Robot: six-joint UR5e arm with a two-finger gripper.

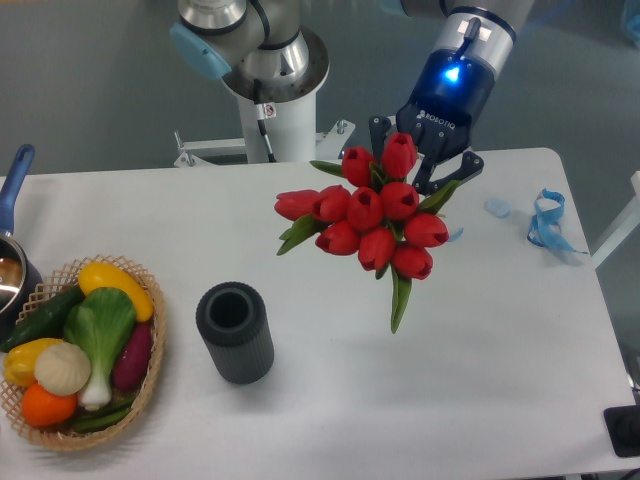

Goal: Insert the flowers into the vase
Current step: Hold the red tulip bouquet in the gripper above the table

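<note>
- Up near the far edge of the tabletop (480, 330), toward the right side, the flowers (372, 215) are held in the air by the gripper (425, 165).
- The gripper's two dark fingers (378, 132) are closed around the bunch, behind the red buds.
- The red buds are pointed toward the camera, and a long green leaf is hung down below them.
- The vase (236, 331) is stood upright near the front edge, left of the middle, well apart from the flowers.
- A basket (150, 375) full of vegetables is seen at the front left corner.
- A blue ribbon (546, 222) is laid near the right edge.
</note>
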